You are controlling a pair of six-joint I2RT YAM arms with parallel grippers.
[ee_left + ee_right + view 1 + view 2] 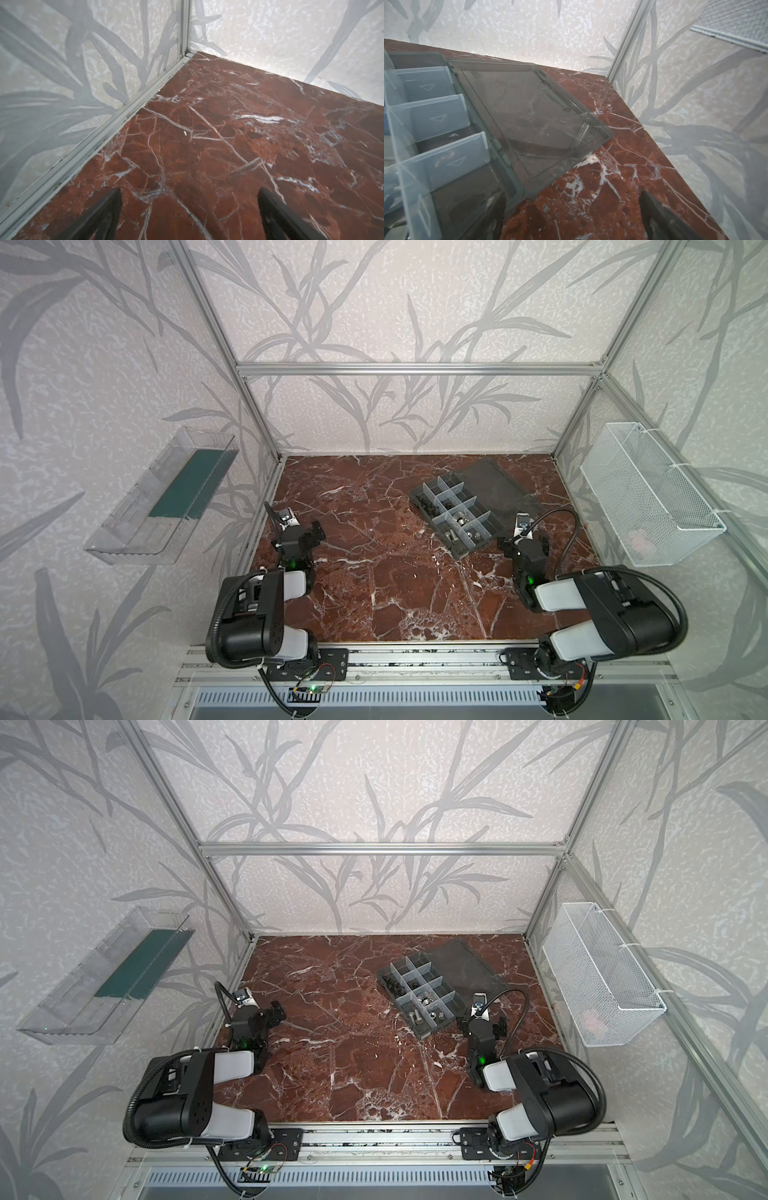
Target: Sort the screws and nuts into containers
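Observation:
The containers (446, 506) are compartments of a dark-grey organizer box lying open on the marble, right of centre in both top views, with its lid (496, 485) flat behind. Silver screws (451, 536) lie in the nearest compartment. Silver nuts (460, 521) sit in the one behind, and small dark pieces (428, 506) fill the left compartments. My left gripper (311, 536) hovers open by the left wall, far from the box, over bare marble (189, 193). My right gripper (524, 544) stands open just right of the box's near corner (517, 193), holding nothing.
A clear tray with a green base (166, 497) hangs on the left wall. On the right wall hangs a white wire-mesh basket (648, 493). Aluminium frame posts (257, 427) bound the red marble table (374, 580).

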